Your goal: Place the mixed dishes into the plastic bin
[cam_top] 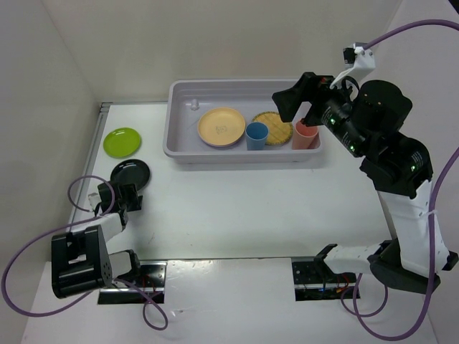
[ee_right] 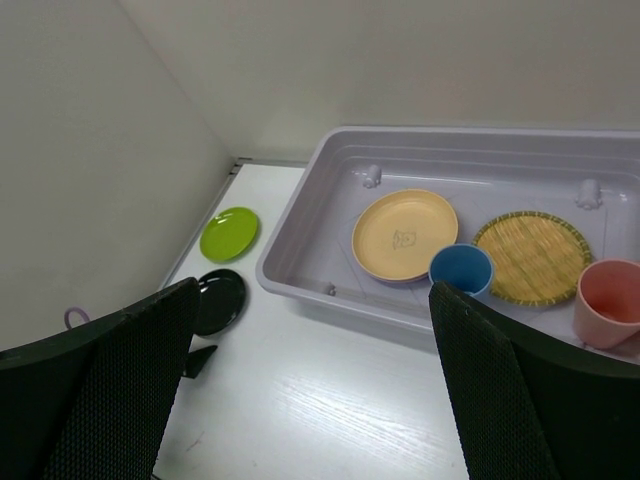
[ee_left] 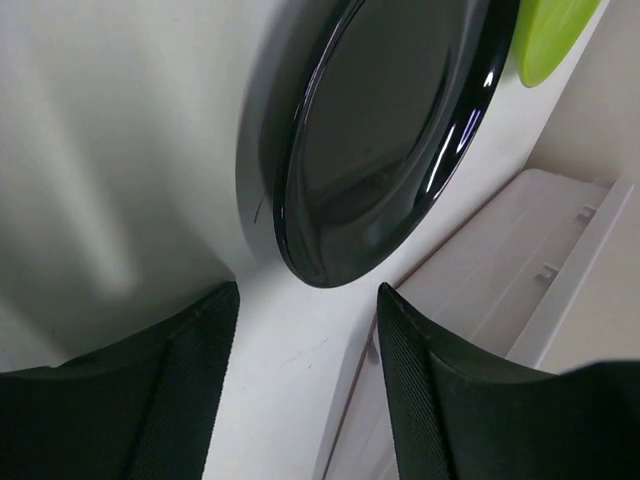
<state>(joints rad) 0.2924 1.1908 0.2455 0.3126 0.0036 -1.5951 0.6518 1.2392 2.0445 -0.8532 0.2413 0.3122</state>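
1. White surface [cam_top: 237,215] carries the plastic bin [cam_top: 244,153], already holding orange-yellow plate [cam_top: 221,126], blue cup [cam_top: 256,135], woven plate [cam_top: 276,132], salmon cup [cam_top: 305,134]; black plate [cam_top: 130,173] and lime plate [cam_top: 122,141] wait outside.
2. Left hand [ee_left: 305,300] gapes empty before the black plate; its shallow glossy rim could skid away.
3. Right hand [ee_right: 310,300] wide open, empty; no legible writing anywhere.

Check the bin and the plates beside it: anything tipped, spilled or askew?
Nothing stands out. In the plastic bin the orange-yellow plate and woven plate lie flat, and the blue cup and salmon cup stand upright. The lime green plate and black plate lie flat outside it, to its left, not yet loaded.
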